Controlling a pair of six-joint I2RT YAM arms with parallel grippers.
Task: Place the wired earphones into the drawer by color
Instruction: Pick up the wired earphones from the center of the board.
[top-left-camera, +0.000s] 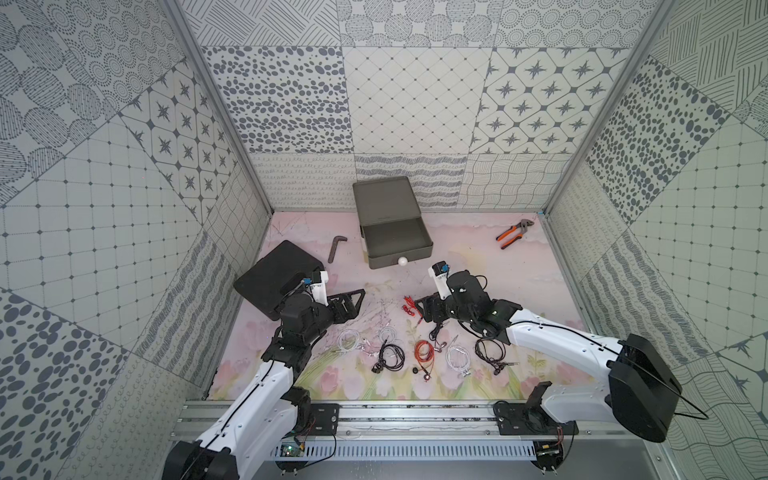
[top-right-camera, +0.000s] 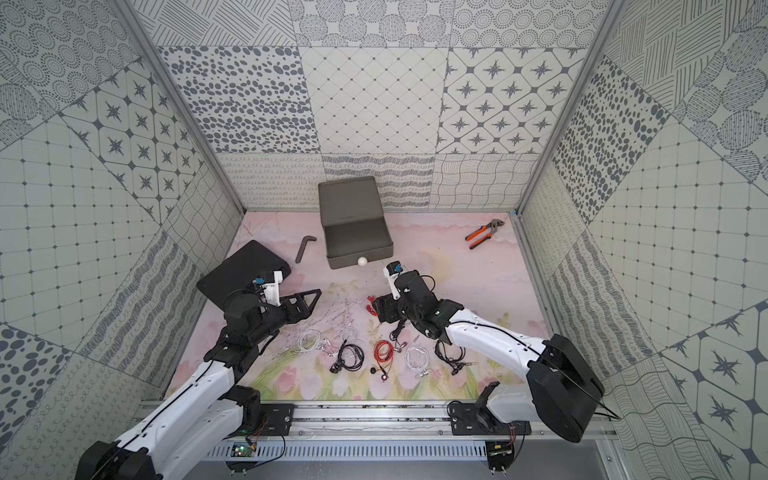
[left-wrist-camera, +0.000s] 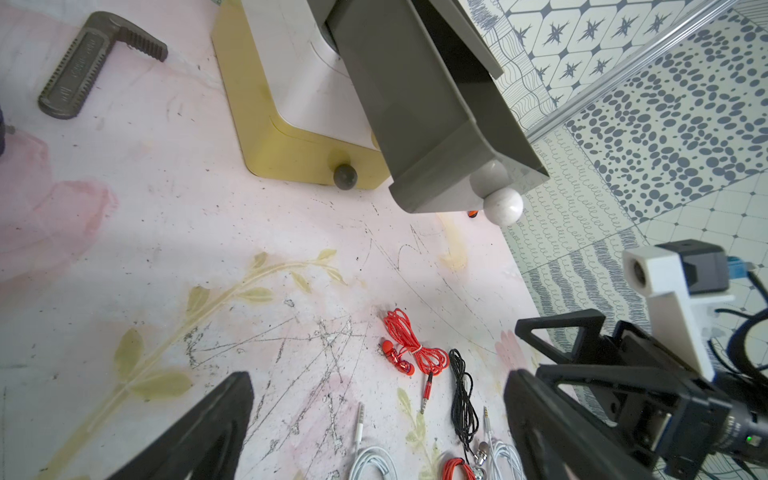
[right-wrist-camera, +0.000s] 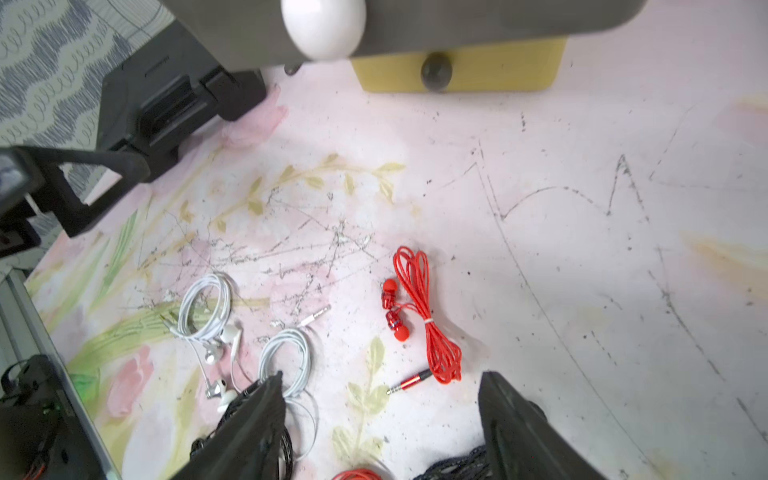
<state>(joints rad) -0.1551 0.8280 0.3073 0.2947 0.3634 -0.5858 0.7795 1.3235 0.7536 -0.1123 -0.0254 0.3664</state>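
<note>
- black case (top-left-camera: 266, 270): flat on the desk (top-left-camera: 519, 291), well left of the drawer (top-left-camera: 384, 199) and nearer the robot.
- L-shaped metal key (top-left-camera: 336, 247): just left of the drawer, lying flat.
- left gripper (top-left-camera: 358, 301): hovers front-left of the drawer, partly over the case; fingers (left-wrist-camera: 216, 424) spread wide, nothing between them.
- two white earphones (top-left-camera: 348, 338) (top-left-camera: 387, 332): coiled on the desk, well in front of the drawer, slightly left of its centre.
- drawer: against the back wall; grey top tray (top-left-camera: 395, 239) pulled out, white ball knob (top-left-camera: 402, 261) facing the robot. Left wrist view shows the yellow bottom tray (left-wrist-camera: 291, 158) pushed in, with a dark knob (left-wrist-camera: 345, 176).
- black earphones (top-left-camera: 392, 357): coiled, straight in front of the drawer, well apart from it.
- red earphones (right-wrist-camera: 424, 311): bundled on the desk in front of the drawer, nearest of all the coils to it, just ahead of the right fingers.
- second red coil (top-left-camera: 424, 351): farther in front of the drawer.
- right gripper (right-wrist-camera: 382, 374): low over the desk, front-right of the drawer; fingers (right-wrist-camera: 511, 424) apart, holding nothing.
- white coil (top-left-camera: 457, 357), black coil (top-left-camera: 490, 351): front-right of the drawer, well apart from it.
- orange-handled pliers (top-left-camera: 512, 233): well right of the drawer, near the back wall.
</note>
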